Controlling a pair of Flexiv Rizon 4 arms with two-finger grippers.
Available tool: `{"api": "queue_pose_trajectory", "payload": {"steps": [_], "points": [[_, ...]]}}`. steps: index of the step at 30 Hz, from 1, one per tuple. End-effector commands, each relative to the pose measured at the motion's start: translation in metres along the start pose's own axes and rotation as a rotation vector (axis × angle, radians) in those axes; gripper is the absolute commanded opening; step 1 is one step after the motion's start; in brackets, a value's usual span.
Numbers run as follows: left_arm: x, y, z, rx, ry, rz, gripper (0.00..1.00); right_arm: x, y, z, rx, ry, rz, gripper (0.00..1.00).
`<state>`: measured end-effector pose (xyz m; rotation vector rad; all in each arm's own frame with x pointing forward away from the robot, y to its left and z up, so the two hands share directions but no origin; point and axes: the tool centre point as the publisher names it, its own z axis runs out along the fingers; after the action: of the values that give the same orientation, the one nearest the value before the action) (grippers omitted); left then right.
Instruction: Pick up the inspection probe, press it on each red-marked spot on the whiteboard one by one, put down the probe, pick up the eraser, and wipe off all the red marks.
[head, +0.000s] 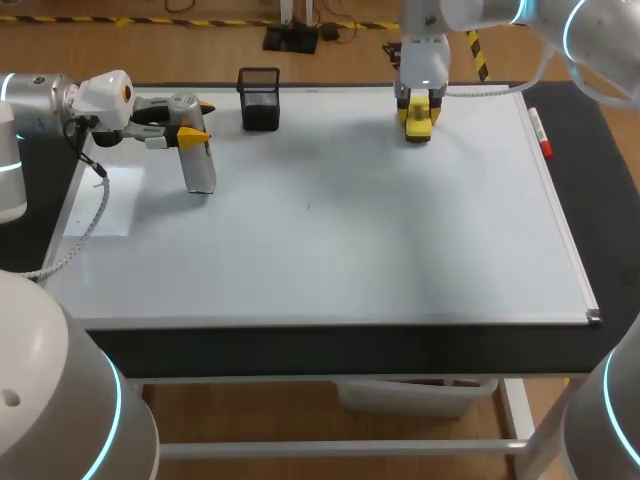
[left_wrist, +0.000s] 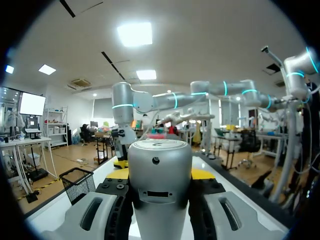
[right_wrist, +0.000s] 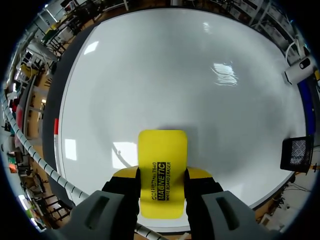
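Left arm enters over the whiteboard's (head: 330, 230) left edge; its white cable (head: 88, 225) hangs down along that same edge. Left gripper (head: 196, 125) sits over the board's far-left part, its 2 fingers closed against opposite sides of the probe (head: 202, 172); the left wrist view shows the silver cylinder filling the gap, with a yellow tip showing on each side of it. The probe stands nearly upright, upper part in the grip, lower end down at the board surface; cannot tell whether it is actually touching.

Black mesh basket (head: 259, 98) stands at the board's far edge, left of its middle and just right of the probe.

Right arm comes in over the board's far-right corner; right gripper (head: 420, 108) points down at the far edge, right of the board's middle. Its 2 fingers are clamped on the long sides of the yellow eraser (right_wrist: 162, 150), set only as far apart as the eraser is wide; the eraser sticks out past the tips toward the board, with a shadow directly under it; cannot tell whether it is pressed on the surface or just above it.

Red marker (head: 540, 133) lies off the board, just beside its right edge near the far corner, parallel to that edge.
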<state>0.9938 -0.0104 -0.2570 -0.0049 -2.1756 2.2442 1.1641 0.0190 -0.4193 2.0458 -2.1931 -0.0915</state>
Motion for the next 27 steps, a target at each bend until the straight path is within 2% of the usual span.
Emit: {"api": "queue_pose_trajectory", "payload": {"steps": [1,27], "points": [[0.001,-0.001,0.000,0.000,-0.002,0.002,0.00,0.001,-0.002,-0.001,0.004,0.006,-0.008,0.00],[0.001,-0.001,0.000,0.000,-0.002,0.002,0.00,-0.006,-0.012,0.004,-0.013,-0.007,-0.038,0.00]]}}
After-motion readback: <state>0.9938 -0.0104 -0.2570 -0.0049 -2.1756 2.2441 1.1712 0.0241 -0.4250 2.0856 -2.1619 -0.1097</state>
